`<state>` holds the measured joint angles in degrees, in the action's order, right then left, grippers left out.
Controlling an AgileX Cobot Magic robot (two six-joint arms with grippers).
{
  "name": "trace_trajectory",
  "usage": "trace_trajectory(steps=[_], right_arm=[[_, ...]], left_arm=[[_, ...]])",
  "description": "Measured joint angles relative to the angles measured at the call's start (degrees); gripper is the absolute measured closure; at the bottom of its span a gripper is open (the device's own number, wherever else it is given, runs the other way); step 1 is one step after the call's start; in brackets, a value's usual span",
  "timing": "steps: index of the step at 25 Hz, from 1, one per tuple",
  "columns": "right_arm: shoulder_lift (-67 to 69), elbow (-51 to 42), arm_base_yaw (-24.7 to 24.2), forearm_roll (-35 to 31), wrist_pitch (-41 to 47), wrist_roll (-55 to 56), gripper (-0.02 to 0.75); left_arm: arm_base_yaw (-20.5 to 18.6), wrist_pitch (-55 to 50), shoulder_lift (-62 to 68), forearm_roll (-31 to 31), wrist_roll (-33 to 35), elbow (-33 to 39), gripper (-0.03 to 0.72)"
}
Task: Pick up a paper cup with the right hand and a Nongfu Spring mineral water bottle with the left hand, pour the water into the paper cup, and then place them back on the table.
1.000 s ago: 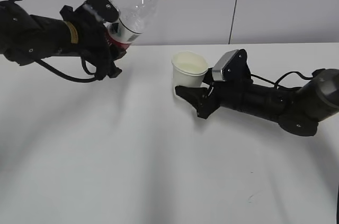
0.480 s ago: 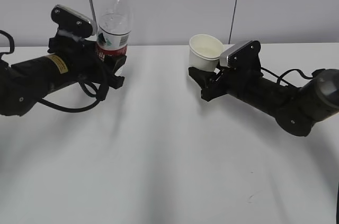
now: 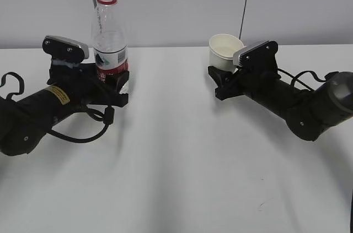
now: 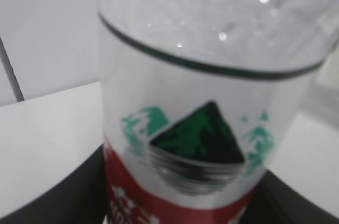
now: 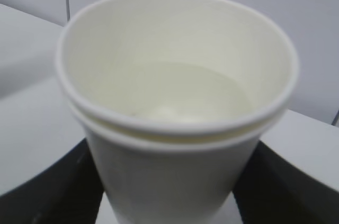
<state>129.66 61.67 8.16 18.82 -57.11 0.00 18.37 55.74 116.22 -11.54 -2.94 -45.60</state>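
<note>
The Nongfu Spring bottle [image 3: 110,33] is upright, uncapped, with its red neck ring on top, above the left rear of the white table [image 3: 176,167]. My left gripper [image 3: 114,85] is shut on its red label band, still above the tabletop. In the left wrist view the bottle [image 4: 201,75] fills the frame, dark fingers [image 4: 58,197] either side. The cream paper cup [image 3: 224,50] is upright in my right gripper [image 3: 222,81], which is shut on its lower wall. The right wrist view shows the cup [image 5: 169,166] with no water to be seen in it; its rim looks doubled.
A grey panelled wall with dark vertical seams [image 3: 245,1] runs behind the table's far edge. A black cable [image 3: 83,134] loops under the left arm on the tabletop. A faint scuff [image 3: 263,205] marks the table at the front right.
The left arm has swung the bottle from tilted to upright, moving it left and down toward the table. The right arm has carried the cup right and back, away from the bottle.
</note>
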Motion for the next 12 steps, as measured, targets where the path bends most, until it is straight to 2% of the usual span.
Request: trace_trajectory(steps=[6, 12], right_arm=[[1.64, 0.00, 0.00, -2.17, 1.03, -0.45, 0.231], [2.42, 0.00, 0.00, -1.35, 2.54, -0.57, 0.232]], left_arm=[[0.00, 6.76, 4.83, -0.43, -2.32, 0.00, 0.281], [0.00, 7.46, 8.97, -1.71, -3.50, 0.00, 0.282]])
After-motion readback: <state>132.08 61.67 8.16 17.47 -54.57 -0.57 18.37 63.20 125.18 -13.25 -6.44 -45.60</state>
